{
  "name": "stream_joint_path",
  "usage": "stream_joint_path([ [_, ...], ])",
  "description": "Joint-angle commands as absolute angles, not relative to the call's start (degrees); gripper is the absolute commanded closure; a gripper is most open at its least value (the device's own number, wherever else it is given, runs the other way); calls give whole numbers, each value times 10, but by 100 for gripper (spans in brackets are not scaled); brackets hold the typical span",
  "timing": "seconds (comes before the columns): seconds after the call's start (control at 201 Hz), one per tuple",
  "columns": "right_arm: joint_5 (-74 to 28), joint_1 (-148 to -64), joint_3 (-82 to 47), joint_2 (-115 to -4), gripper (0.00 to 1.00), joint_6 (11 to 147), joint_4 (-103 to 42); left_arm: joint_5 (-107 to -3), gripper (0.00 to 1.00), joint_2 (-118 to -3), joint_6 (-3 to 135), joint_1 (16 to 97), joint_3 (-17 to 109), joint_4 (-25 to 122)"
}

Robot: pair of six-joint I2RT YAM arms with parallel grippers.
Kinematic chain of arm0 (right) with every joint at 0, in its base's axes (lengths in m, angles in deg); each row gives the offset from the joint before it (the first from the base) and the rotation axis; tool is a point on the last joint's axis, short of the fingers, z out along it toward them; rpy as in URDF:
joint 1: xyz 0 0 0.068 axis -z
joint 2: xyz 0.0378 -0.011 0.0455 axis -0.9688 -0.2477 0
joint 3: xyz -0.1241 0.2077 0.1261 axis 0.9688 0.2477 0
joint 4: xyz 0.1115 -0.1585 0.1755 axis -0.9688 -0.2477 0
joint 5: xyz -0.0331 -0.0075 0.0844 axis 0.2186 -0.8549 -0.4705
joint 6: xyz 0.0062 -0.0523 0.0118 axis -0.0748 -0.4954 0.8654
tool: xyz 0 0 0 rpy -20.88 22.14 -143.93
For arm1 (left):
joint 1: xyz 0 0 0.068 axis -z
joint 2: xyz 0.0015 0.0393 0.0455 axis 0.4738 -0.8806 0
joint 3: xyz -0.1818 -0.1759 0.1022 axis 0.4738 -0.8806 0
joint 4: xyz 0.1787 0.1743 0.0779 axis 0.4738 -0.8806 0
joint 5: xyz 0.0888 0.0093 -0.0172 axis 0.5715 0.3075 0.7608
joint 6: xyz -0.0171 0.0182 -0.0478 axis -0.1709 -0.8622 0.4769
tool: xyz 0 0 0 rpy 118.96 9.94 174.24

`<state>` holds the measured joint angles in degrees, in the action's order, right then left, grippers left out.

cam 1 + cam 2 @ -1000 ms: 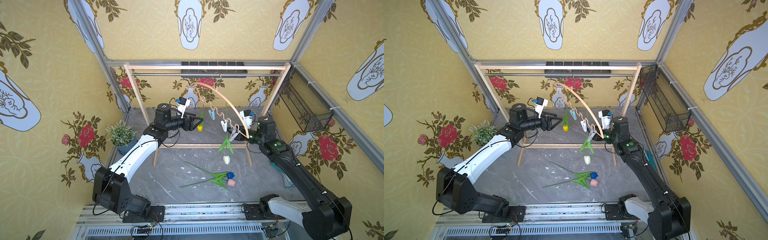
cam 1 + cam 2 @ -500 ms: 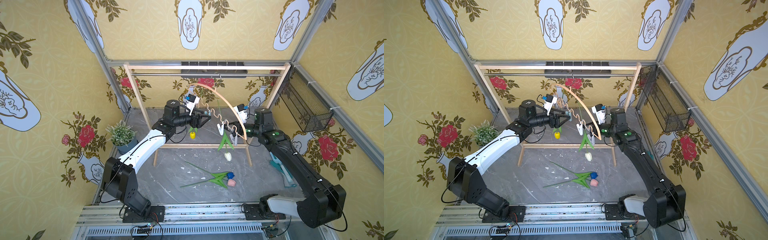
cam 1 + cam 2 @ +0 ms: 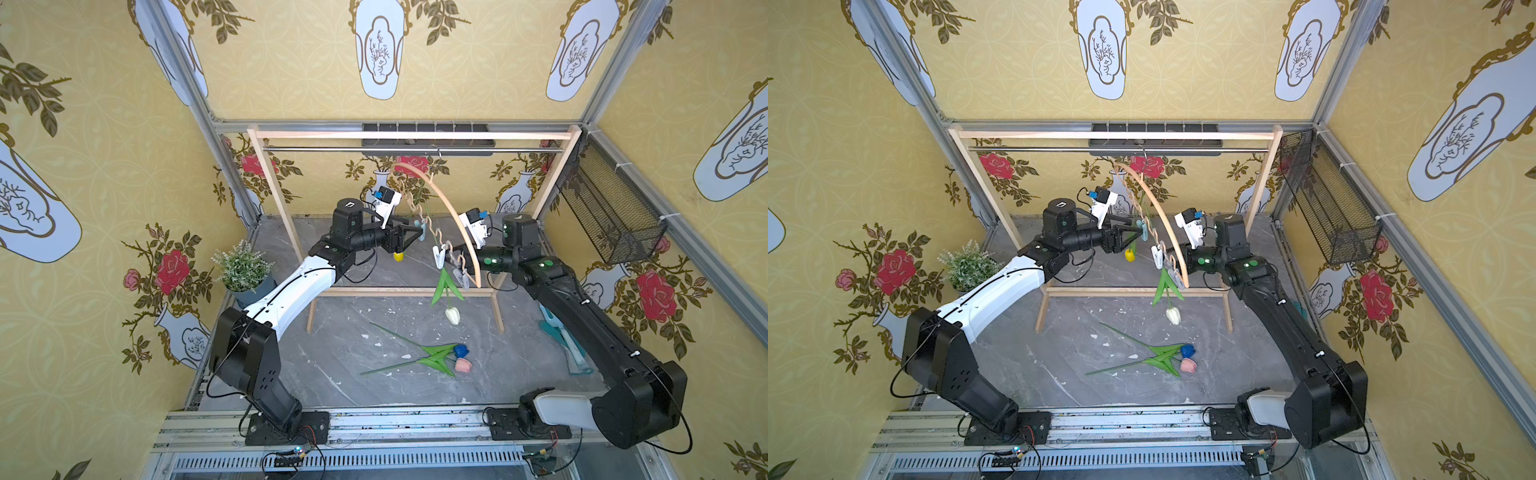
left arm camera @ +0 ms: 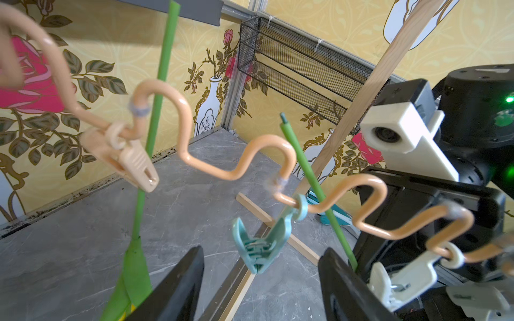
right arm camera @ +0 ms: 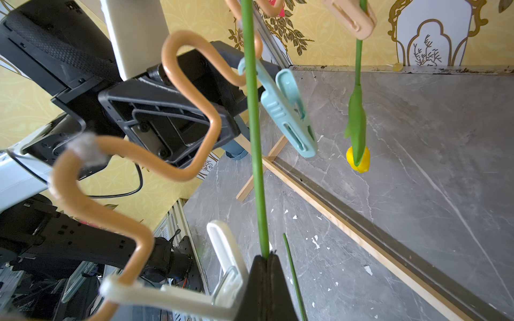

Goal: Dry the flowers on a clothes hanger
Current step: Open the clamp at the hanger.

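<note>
Landmark: clothes hanger (image 4: pixel 233 178), hanging by its hook and swung askew, low end toward the right arm.
Just changed: the left gripper (image 4: pixel 262 255) has come in against the hanger's wavy bar and now brackets the teal clip (image 4: pixel 260 247). A second ago it stood just short of the bar.
Left jaws: apart, one finger on each side of the teal clip, neither seen pressing on it.
Right jaws: the right gripper (image 5: pixel 268 257) is together, clamped on the stem of the white tulip (image 3: pixel 452 316) just under the hanger's bar.
White tulip: head hangs below the hanger's low end. The stem rises beside the teal clip, with its cut end just above the bar. It does not appear to sit in the clip's mouth.
Meaning for task: judged to be the clip-opening step, where the left jaws squeeze the clip so the held stem can be fed in.
Unchanged since earlier: the yellow tulip (image 5: pixel 358 159) still hangs from the beige clip (image 4: pixel 125 158) further up the hanger. The blue tulip (image 3: pixel 460 350) and pink tulip (image 3: pixel 462 365) still lie on the floor (image 3: pixel 332 365) beneath the hanger.
Progress: one flower hung, one in hand, two untouched.
Risk: the hanger swings freely, so a squeeze may push the clip away from the stem.
</note>
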<state>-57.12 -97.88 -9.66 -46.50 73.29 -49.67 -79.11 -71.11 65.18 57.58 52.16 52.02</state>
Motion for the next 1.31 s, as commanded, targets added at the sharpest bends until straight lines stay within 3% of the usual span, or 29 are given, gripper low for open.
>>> stream_joint_path([
  [0.0,-578,-984,-106,-468,100,725,-492,-802,30,-720,648,576,529,540],
  [0.533,-584,-989,-120,-479,100,721,-505,-826,30,-741,642,576,546,541],
  [1.304,-578,-1008,-124,-483,100,721,-510,-834,48,-759,637,573,556,541],
])
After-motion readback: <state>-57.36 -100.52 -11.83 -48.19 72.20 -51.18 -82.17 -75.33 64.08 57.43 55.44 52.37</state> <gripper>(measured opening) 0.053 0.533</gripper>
